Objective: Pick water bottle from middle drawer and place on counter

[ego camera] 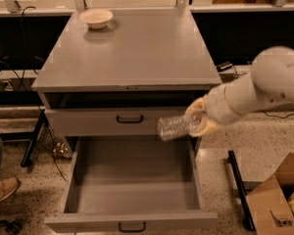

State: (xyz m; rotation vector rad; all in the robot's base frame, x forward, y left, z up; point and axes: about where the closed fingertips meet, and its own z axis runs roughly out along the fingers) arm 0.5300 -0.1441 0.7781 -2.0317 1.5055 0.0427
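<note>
The water bottle (174, 127) is clear and crinkled and lies sideways in the air, in front of the upper drawer's right end. My gripper (200, 119) is shut on its right end, with the white arm reaching in from the right. The middle drawer (132, 218) is pulled fully open below, and its grey inside shows nothing in it. The counter (137, 53) is the broad grey top of the cabinet, above and behind the bottle.
A pale bowl (95, 18) stands at the counter's back left. The upper drawer (88, 122) is shut. A cardboard box (277, 199) sits on the floor at the right, beside a black bar. A person's shoe (2, 189) is at the left edge.
</note>
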